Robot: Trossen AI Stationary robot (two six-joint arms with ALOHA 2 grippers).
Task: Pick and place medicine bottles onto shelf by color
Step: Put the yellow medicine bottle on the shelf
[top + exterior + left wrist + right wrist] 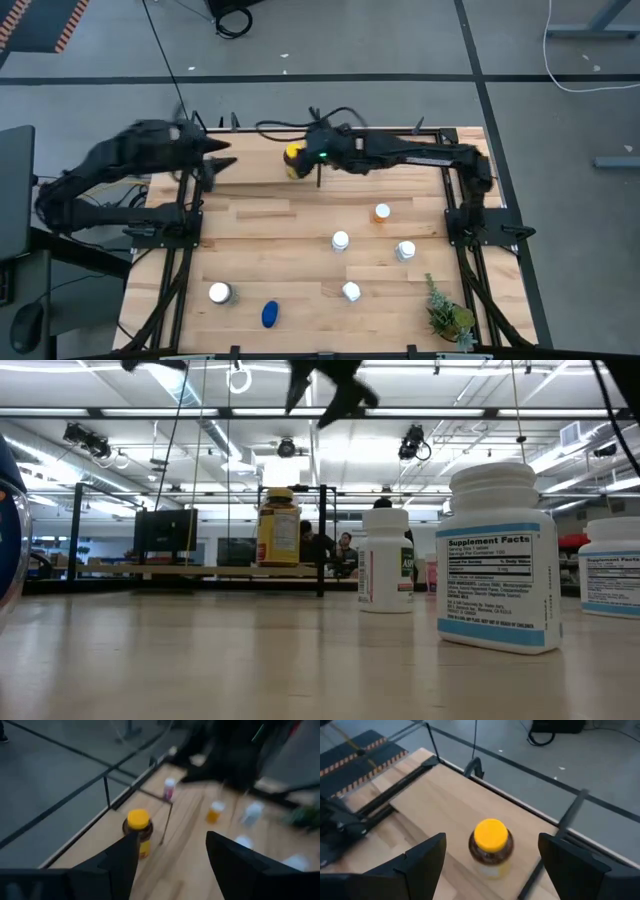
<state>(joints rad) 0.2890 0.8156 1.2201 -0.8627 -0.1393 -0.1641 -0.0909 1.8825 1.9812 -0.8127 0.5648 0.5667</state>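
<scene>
Grey concrete floor surrounds the plank worktop, and the low view shows a wide hall with ceiling lights and seated people far behind. At the worktop's far edge runs the shelf, a light-wood bay inside thin black rails. On it, beside the black divider post, stands the amber bottle with its yellow cap, upright.

Nearer than the amber bottle, scattered over the planks, stand a white-capped orange bottle, three white bottles, a further white bottle toward the left, and a blue bottle lying down. A small green plant sits well to the right of the blue one.

Reaching in from the right, the right gripper hovers over the amber bottle, fingers spread wide on either side, not touching it. From the left, the left gripper hangs just left of that bottle, fingers apart, holding nothing.
</scene>
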